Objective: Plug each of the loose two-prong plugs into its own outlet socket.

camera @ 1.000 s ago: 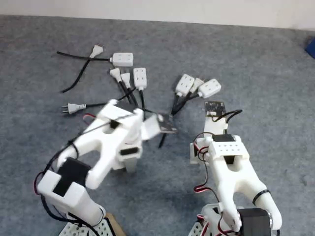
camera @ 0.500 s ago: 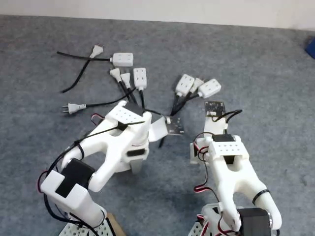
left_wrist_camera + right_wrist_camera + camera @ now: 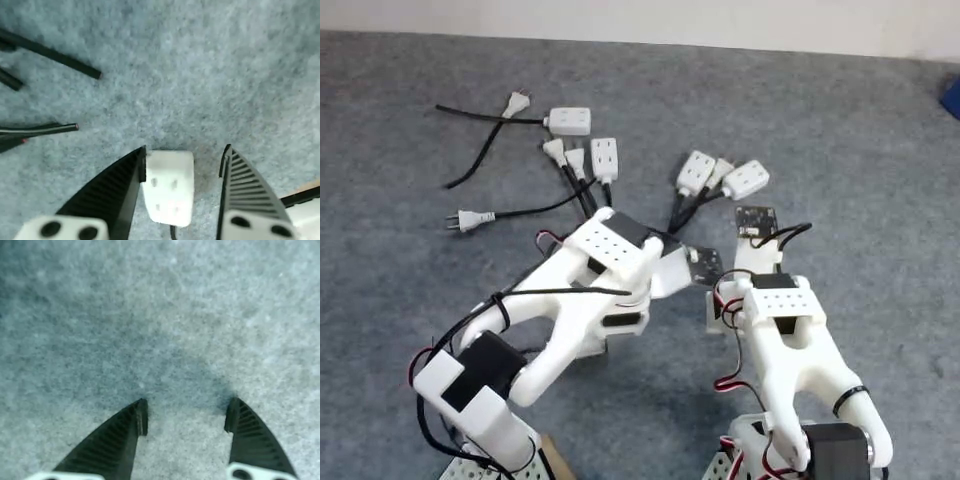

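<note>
A white outlet socket [image 3: 168,187] lies on the grey carpet between the fingers of my open left gripper [image 3: 185,152], close against one finger and apart from the other. Black cords [image 3: 50,54] run nearby. In the high view my left arm [image 3: 610,250] reaches across the middle and covers that socket. Other white sockets [image 3: 570,121] [image 3: 604,155] [image 3: 695,172] [image 3: 745,180] lie beyond it, with loose plugs [image 3: 468,220] [image 3: 517,102] [image 3: 554,150] on black cords. My right gripper [image 3: 187,407] stands open over bare carpet, and the right arm [image 3: 780,310] is at the lower right.
Black cords [image 3: 590,195] tangle between the sockets just beyond the left arm. A blue object [image 3: 952,98] shows at the far right edge. A wooden board [image 3: 548,450] sits by the left arm's base. The two arms stand close together near the centre.
My left arm has swung steadily to the right, toward the right arm. The right arm has kept still, and the sockets and plugs on the carpet have not moved.
</note>
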